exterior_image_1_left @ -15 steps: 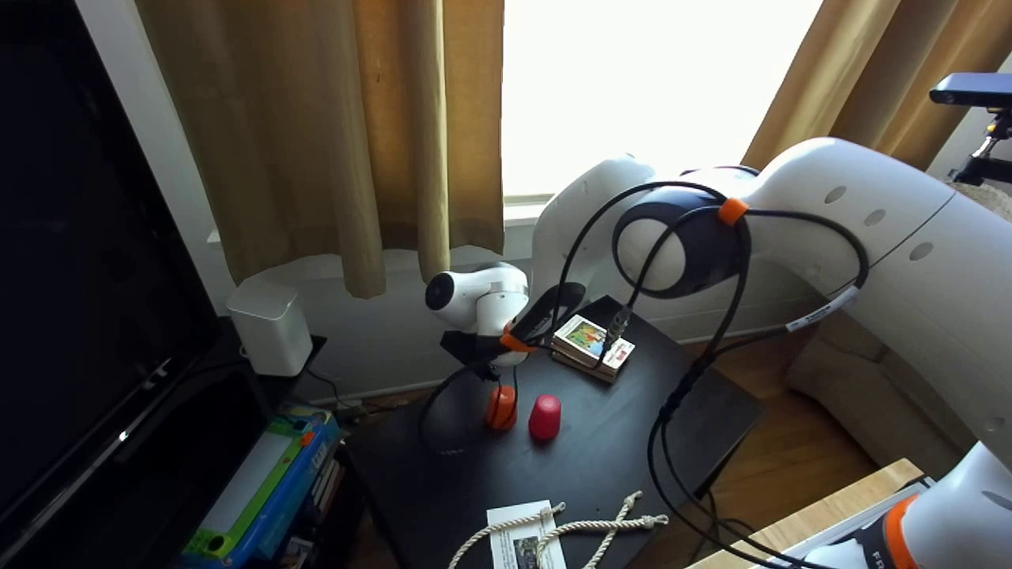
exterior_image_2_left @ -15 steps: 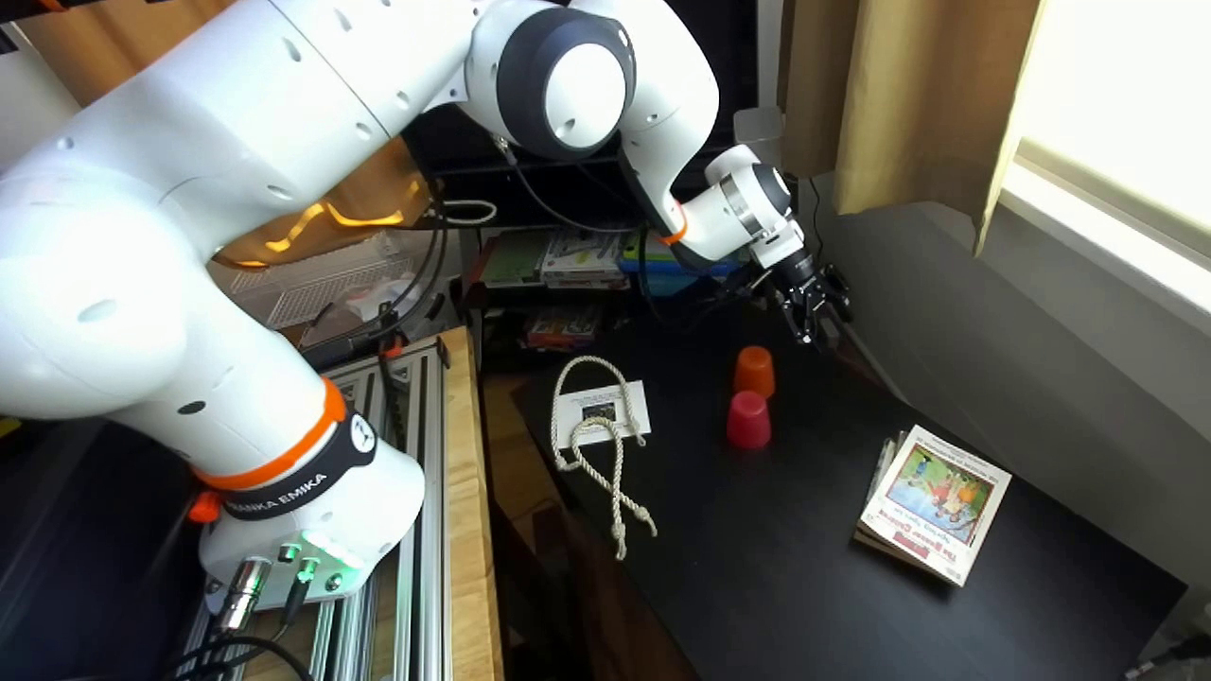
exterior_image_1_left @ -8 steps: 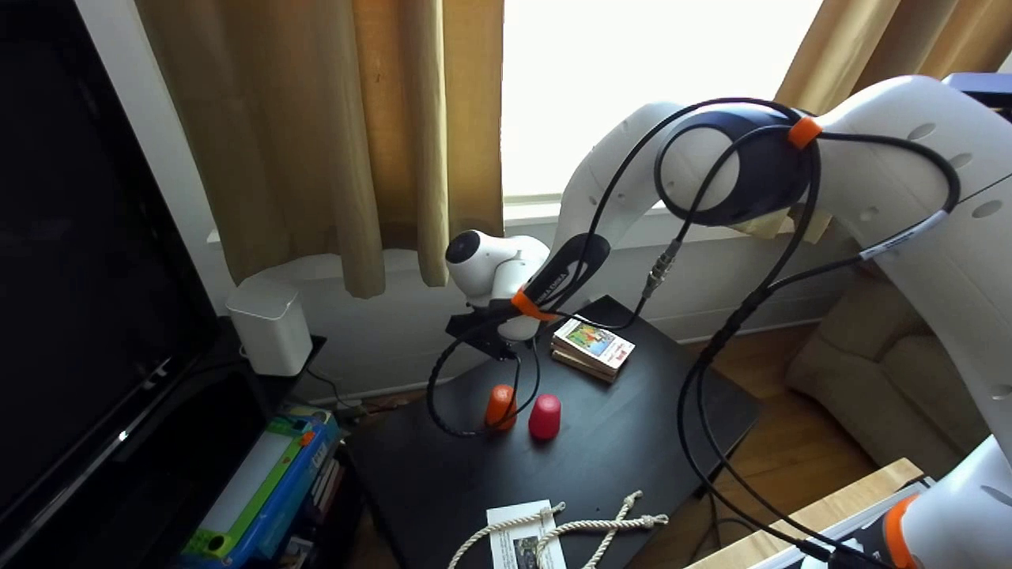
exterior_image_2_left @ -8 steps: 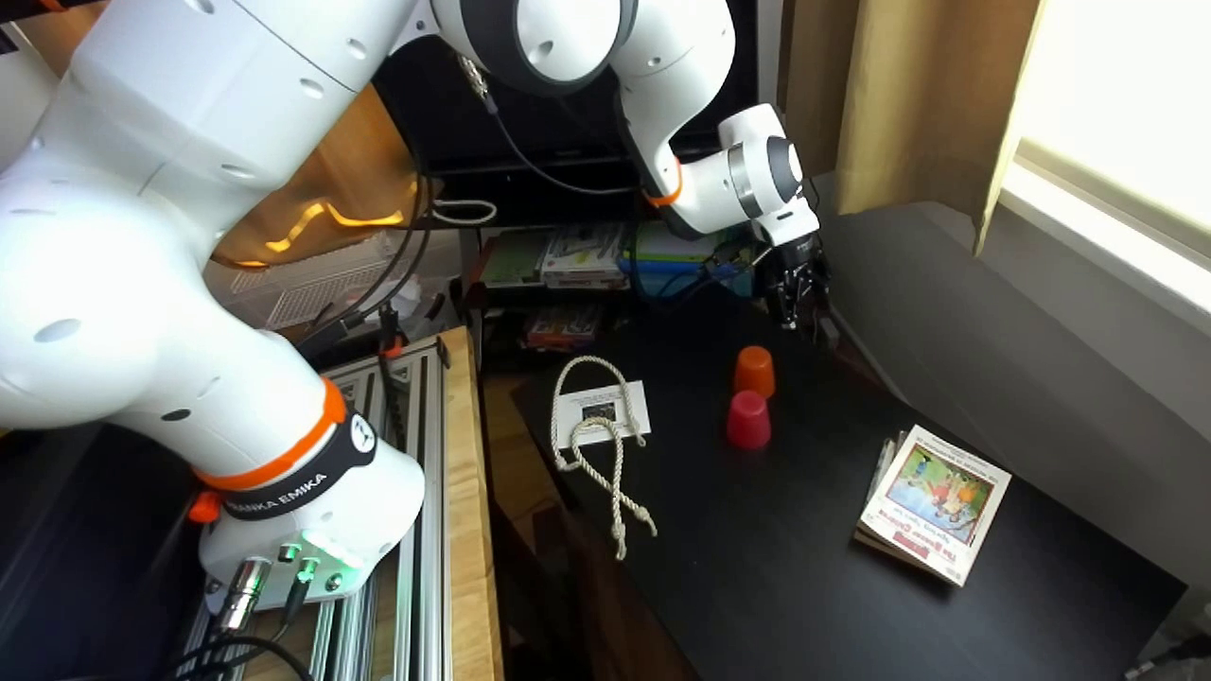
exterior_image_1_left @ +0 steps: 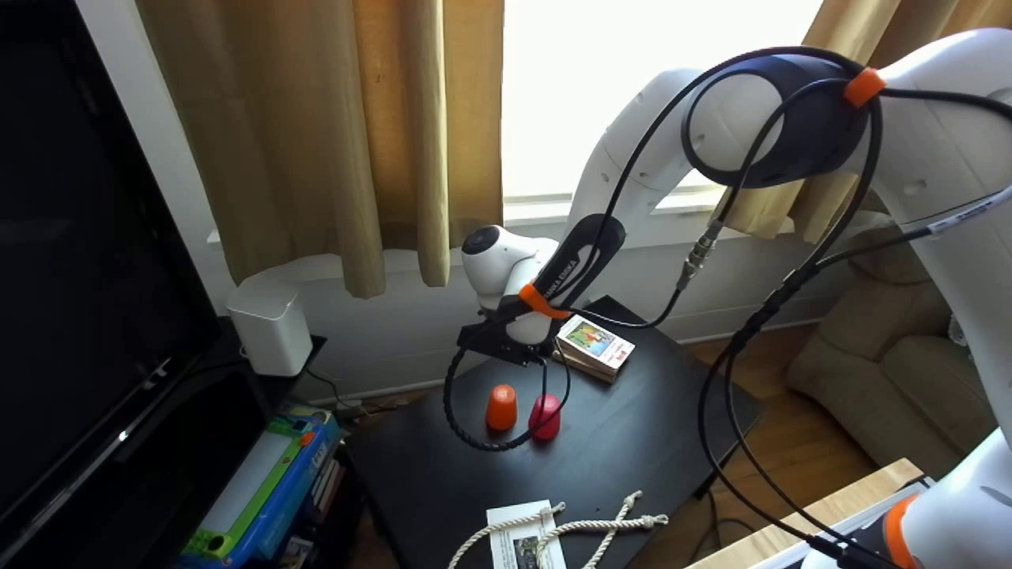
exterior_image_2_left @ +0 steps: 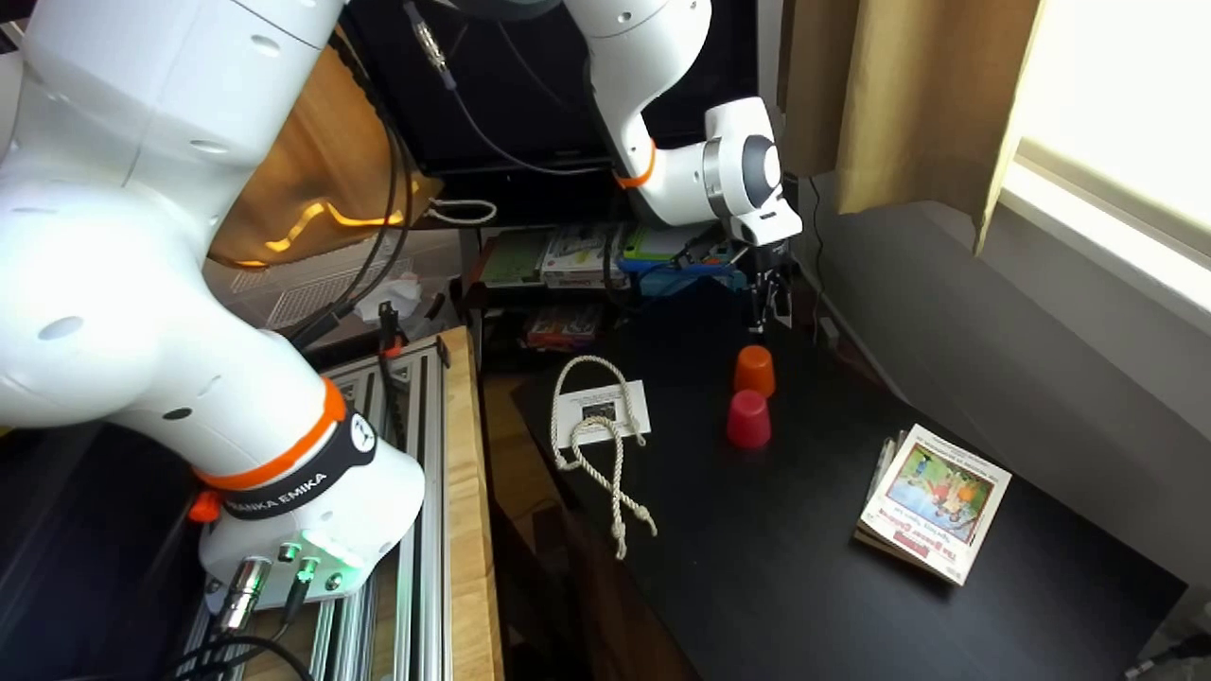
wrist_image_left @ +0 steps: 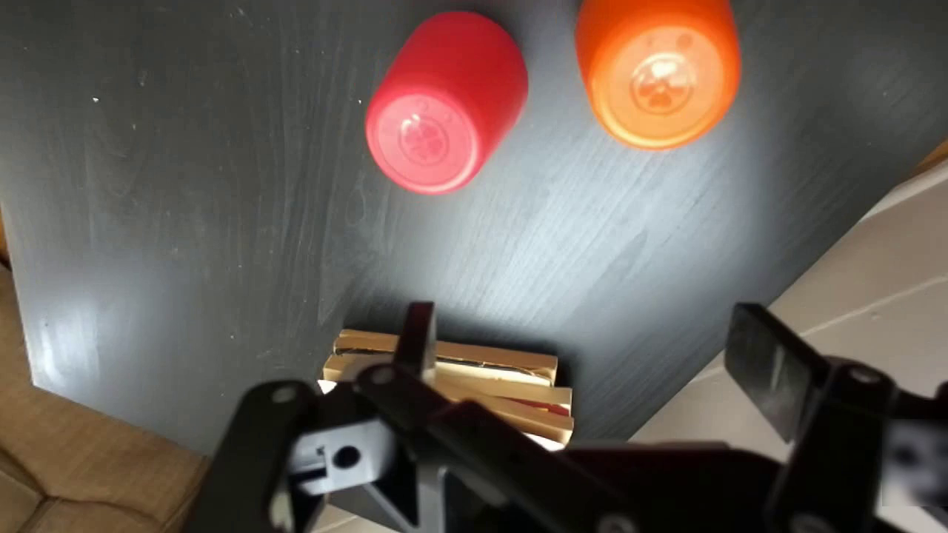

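My gripper (wrist_image_left: 588, 326) stands open above the black table (exterior_image_2_left: 804, 567), nothing between its wide-set fingers. In an exterior view the gripper (exterior_image_2_left: 771, 317) points down, behind and above an orange cup (exterior_image_2_left: 754, 372). Close to that cup is a red cup (exterior_image_2_left: 748, 421); both rest upside down. The wrist view shows the red cup (wrist_image_left: 448, 104) and the orange cup (wrist_image_left: 659, 74) beyond the fingertips, apart from them. A stack of books (wrist_image_left: 503, 385) appears behind the left finger there. The hand mostly hides the gripper in an exterior view, where its cable loop crosses the red cup (exterior_image_1_left: 544, 419).
A picture book tops the stack of books (exterior_image_2_left: 935, 506) near the wall. White rope (exterior_image_2_left: 615, 473) lies partly over a printed card (exterior_image_2_left: 624, 407) at the table's edge. Beyond are a shelf with games (exterior_image_2_left: 582, 255), a white box-shaped device (exterior_image_1_left: 270, 328) and curtains (exterior_image_1_left: 316, 142).
The arm has drawn back and risen. The wrist has swung from a tilt to pointing more steeply down, the hand shifting toward the robot's base. Cups, books and rope stay put; the gripper remains open.
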You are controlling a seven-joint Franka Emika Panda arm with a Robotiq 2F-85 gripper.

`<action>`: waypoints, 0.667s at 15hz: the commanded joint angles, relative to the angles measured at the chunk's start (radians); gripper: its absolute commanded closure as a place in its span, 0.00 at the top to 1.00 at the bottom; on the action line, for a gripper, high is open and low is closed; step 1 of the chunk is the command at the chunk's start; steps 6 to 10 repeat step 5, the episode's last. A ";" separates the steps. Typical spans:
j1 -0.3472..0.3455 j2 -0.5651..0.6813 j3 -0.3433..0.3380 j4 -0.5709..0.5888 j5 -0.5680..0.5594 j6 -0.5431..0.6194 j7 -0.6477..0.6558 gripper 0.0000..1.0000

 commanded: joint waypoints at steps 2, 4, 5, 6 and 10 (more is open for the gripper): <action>0.023 -0.015 -0.050 -0.120 0.069 0.252 -0.097 1.00; 0.066 -0.010 -0.085 -0.089 0.116 0.223 -0.111 1.00; 0.066 -0.008 -0.090 -0.100 0.119 0.246 -0.119 1.00; 0.066 -0.008 -0.090 -0.100 0.119 0.246 -0.119 1.00; 0.066 -0.008 -0.090 -0.100 0.119 0.246 -0.119 1.00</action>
